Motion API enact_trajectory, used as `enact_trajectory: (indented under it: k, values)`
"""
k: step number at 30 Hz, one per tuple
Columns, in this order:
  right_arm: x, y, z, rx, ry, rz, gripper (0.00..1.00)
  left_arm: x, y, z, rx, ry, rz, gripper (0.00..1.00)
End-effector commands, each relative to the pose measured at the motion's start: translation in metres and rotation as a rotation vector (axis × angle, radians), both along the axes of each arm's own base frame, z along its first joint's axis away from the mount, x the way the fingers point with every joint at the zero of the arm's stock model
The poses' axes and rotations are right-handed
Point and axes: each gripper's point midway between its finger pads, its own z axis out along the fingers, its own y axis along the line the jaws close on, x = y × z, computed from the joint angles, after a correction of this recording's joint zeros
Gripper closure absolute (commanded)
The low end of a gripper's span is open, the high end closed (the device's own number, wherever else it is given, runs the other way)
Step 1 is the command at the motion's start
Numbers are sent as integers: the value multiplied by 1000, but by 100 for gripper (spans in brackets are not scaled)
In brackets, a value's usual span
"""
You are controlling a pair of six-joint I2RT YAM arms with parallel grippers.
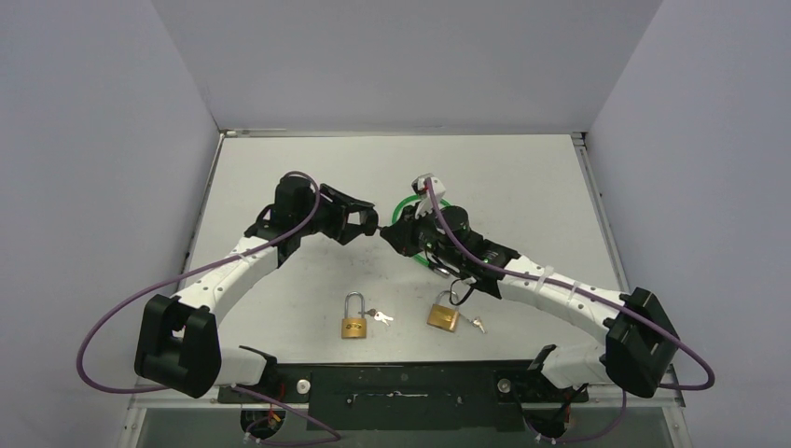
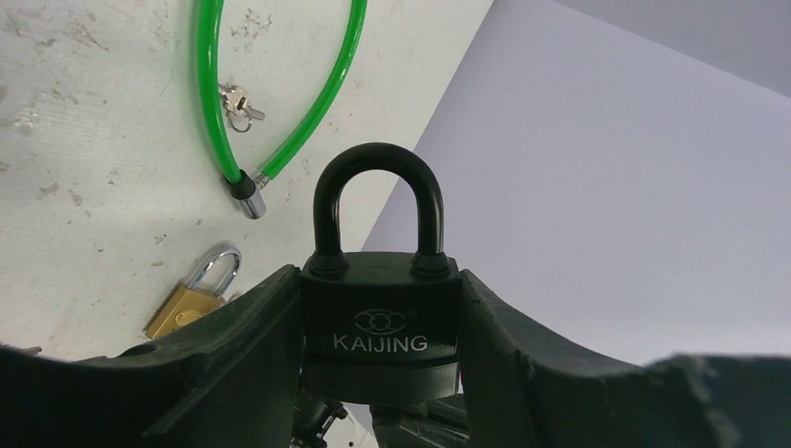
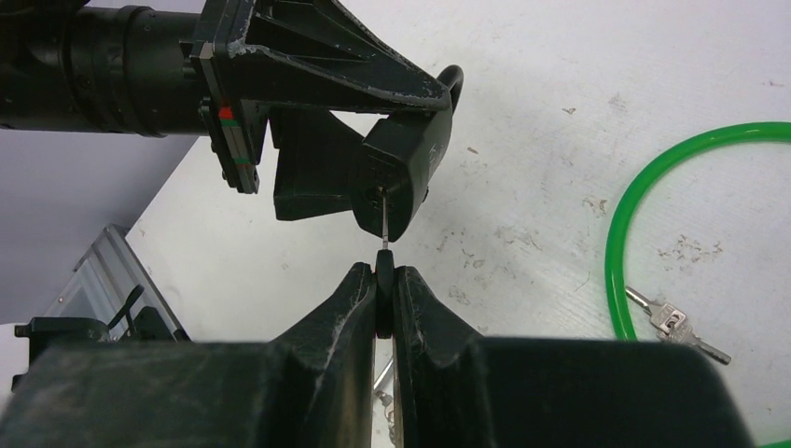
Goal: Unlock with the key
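Padlock (image 2: 381, 313), black, marked KAIJING: I see it held off the table (image 1: 522, 187), between the two arms. Both shackle legs sit in the body.

Left gripper (image 2: 378, 280): jaws about half spread, clamped on the flanks of the padlock body, shackle pointing away from the wrist.

Right gripper (image 3: 383, 275): jaws almost shut, pinching the dark head of the key (image 3: 383, 299). Its thin blade runs straight to the keyway on the padlock's underside. The tip meets the keyway; how deep it goes I cannot tell.

Green cable lock (image 2: 280, 103): lies on the table behind the grippers, small keys (image 2: 238, 103) inside its loop.

Brass padlock, left (image 1: 353, 317), and brass padlock, right (image 1: 444, 313): both flat on the table near the arm bases, keys beside each.
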Motion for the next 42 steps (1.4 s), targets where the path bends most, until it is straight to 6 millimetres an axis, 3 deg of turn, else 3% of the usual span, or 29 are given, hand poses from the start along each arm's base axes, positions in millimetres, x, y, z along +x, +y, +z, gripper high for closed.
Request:
enact_trajectory:
  k: [1,17,26,35,42]
  values:
    - [20,4,25,42,-44,-91,100,0,-16,64,-84,-144,-52,100]
    - [39,14,-9,-176,5,-308,100,9,-7,69,-37,-93,65,100]
    - [45,37,-14,-174,100,-250,100,3,-9,74,-30,-132,37,100]
    - [54,38,-21,-180,198,-241,100,1,-14,79,-41,-152,11,100]
    - [52,58,-21,-202,52,-140,100,-1,-14,87,-83,-152,19,100]
